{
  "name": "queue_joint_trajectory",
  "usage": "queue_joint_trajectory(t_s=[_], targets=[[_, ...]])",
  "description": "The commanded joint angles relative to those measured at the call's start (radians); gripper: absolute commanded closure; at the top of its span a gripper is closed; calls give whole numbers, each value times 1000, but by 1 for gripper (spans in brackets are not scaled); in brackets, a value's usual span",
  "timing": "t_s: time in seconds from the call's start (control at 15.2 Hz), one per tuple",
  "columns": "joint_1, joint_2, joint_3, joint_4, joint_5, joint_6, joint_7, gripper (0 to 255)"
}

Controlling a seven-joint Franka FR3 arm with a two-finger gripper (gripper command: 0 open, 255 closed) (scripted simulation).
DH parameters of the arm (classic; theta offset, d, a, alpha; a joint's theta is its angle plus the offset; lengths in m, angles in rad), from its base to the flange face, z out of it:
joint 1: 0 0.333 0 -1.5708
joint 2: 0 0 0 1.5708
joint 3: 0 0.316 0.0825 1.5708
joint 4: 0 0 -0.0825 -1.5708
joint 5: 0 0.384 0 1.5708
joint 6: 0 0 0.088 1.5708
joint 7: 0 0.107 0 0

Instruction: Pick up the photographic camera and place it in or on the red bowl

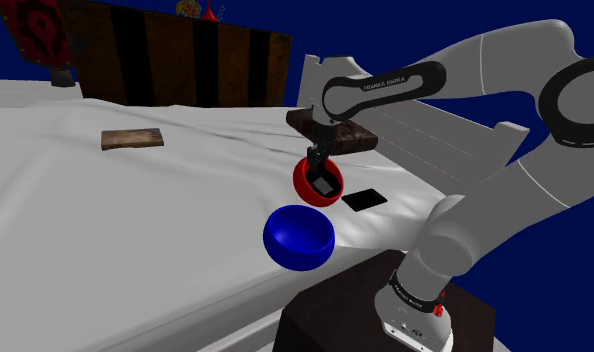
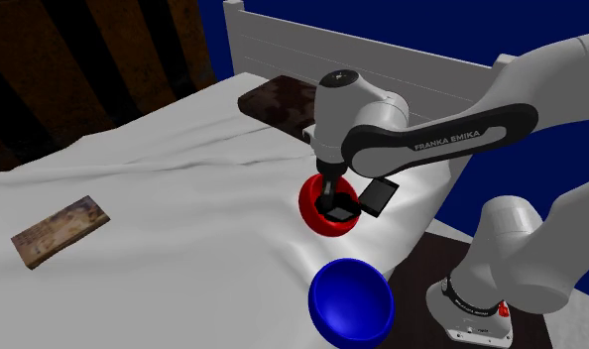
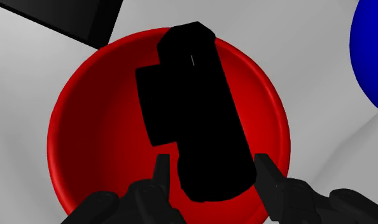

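Observation:
The photographic camera is a black block with a grey panel on one face, lying inside the red bowl. My gripper hangs just above it, open, with one fingertip on each side of the camera's near end; a strip of red shows between the fingertips and the camera body. In the shoulder view the gripper dips into the red bowl, where the camera rests. The second exterior view shows the gripper over the camera in the red bowl, on a white sheet.
A blue bowl sits close beside the red one, nearer the stand. A flat black slab lies right by the red bowl. A dark brown block lies behind it near the headboard. A brown board lies far off on the sheet.

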Motion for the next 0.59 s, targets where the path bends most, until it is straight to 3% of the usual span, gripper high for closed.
queue_joint_trajectory(t_s=[0.0, 0.2, 0.26, 0.53], targets=[[0, 0, 0, -1, 0, 1, 0, 255], [0, 0, 0, -1, 0, 1, 0, 255], [0, 0, 0, -1, 0, 1, 0, 0], [0, 0, 0, -1, 0, 1, 0, 0]])
